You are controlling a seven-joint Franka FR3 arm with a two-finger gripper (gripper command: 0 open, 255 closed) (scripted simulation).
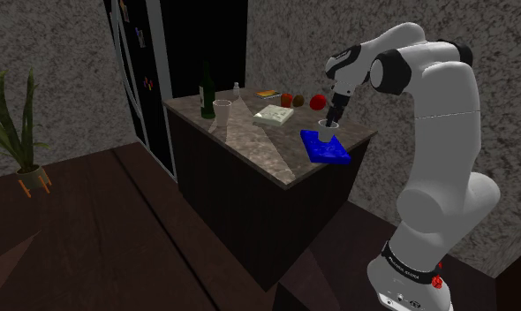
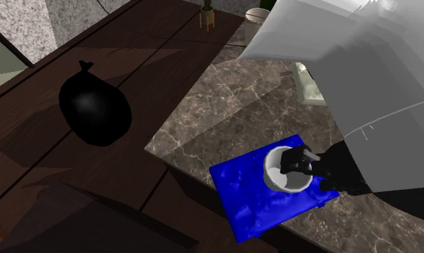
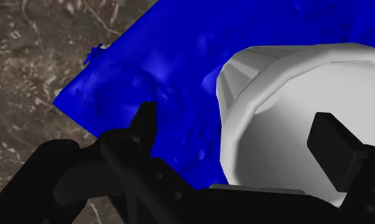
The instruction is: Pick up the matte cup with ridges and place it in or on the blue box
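The white ridged cup point(image 3: 288, 89) is sitting upright on the blue box point(image 3: 161, 57), holding nothing but one finger of the black gripper point(image 3: 237, 121). The gripper is hanging released, its other finger outside the cup's wall and clear of it. The box is lying on the marble counter point(image 1: 259, 146). Beyond the box are standing one book point(image 1: 274, 115), two reddish fruits point(image 1: 318, 101), one glass point(image 1: 222, 109) and one dark bottle point(image 1: 207, 93).

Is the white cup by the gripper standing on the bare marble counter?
No, in the second exterior view the white cup sits upright within the outline of the blue box, with blue showing around its base.
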